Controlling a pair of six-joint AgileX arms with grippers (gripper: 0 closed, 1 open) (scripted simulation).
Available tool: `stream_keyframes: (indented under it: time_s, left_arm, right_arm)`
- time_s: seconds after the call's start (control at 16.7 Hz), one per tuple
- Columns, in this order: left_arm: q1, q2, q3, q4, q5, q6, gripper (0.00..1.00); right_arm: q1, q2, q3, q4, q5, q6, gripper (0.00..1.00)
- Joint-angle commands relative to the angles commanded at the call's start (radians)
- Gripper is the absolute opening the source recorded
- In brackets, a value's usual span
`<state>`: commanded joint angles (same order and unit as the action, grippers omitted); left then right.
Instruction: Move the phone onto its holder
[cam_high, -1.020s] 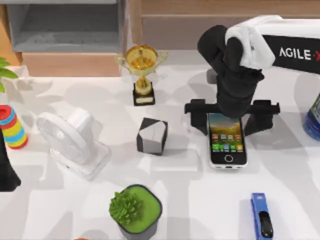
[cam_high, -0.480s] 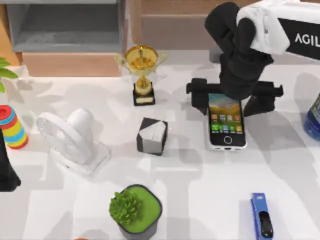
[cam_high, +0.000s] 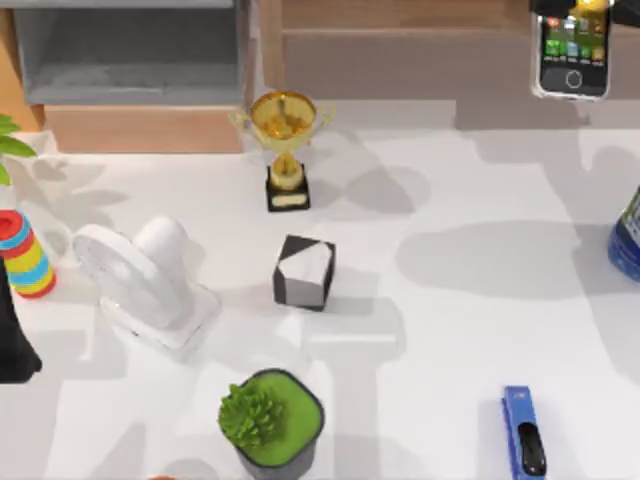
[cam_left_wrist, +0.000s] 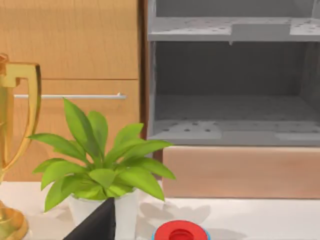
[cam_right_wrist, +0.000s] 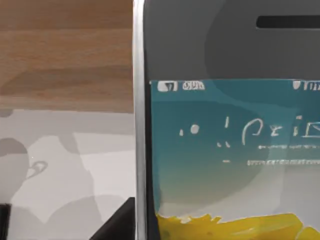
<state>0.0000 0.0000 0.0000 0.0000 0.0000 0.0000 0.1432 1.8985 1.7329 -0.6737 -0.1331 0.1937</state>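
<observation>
Lifted off the bench (cam_high: 470, 350) since a second ago, phone (cam_high: 572, 50) now sits at the top view's far right top edge | green plant fills its dark pot (cam_high: 272, 420) | right gripper's jaw state: cannot tell | phone face looms close before the right wrist camera (cam_right_wrist: 225, 125).

Phone (cam_high: 572, 55) at top right edge (screen lit, home button toward table), above white table (cam_high: 450, 330).

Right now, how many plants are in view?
2. A succulent in a dark pot at the table's front centre; a leafy plant at the far left edge. Others may be hidden.
</observation>
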Motion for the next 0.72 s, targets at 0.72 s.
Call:
stream_keyframes:
  time_s: [0.72]
  left_arm:
    - [0.000,0.000,0.000,0.000,0.000,0.000,1.00]
  right_arm:
    - [-0.732,-0.239,-0.387,0.339,-0.427,-0.617,0.00]
